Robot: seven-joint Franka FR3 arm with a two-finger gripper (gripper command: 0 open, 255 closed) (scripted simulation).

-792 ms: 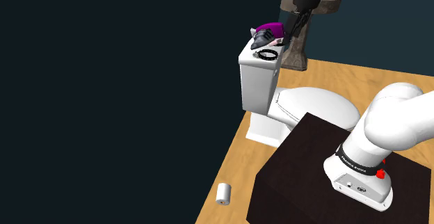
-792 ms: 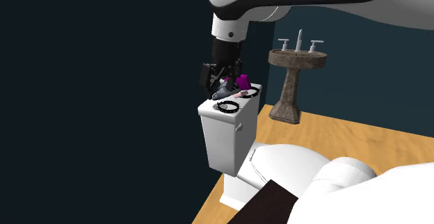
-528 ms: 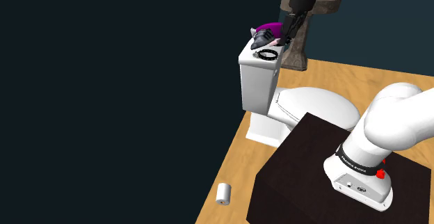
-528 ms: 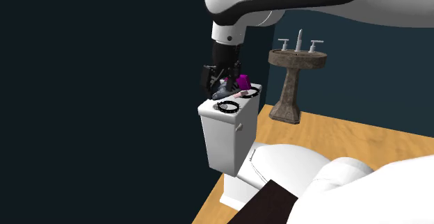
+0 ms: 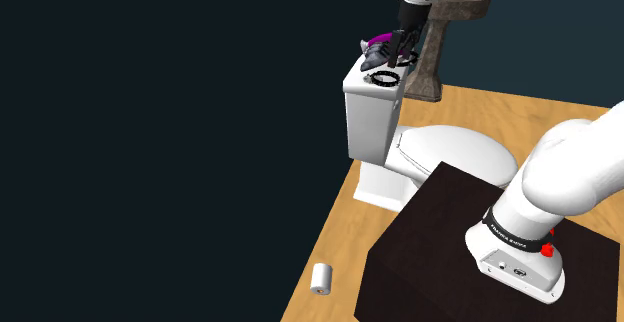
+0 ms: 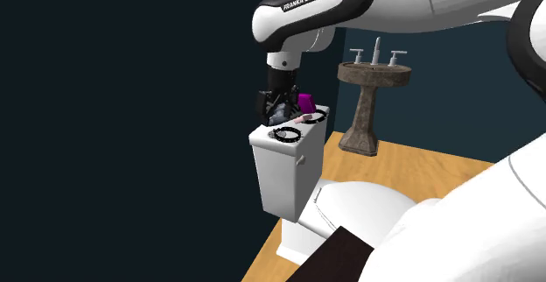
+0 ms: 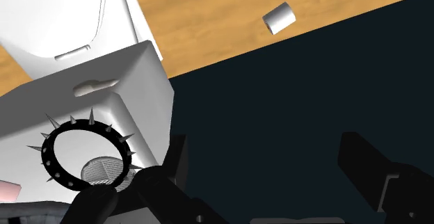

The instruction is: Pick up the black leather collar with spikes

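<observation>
Atop toilet tank (image 7: 132,83), collar (image 7: 49,154) flat, spikes outward

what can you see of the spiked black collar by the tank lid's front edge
The collar is a closed black ring with thin pointed spikes radiating outward all round. It lies flat on the white toilet tank lid, near the edge above the flush lever. The open fingers stand beside it, not touching it.

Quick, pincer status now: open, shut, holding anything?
Pincer: open, holding nothing; the spiked black collar sits off to one side, on the toilet tank.
</observation>
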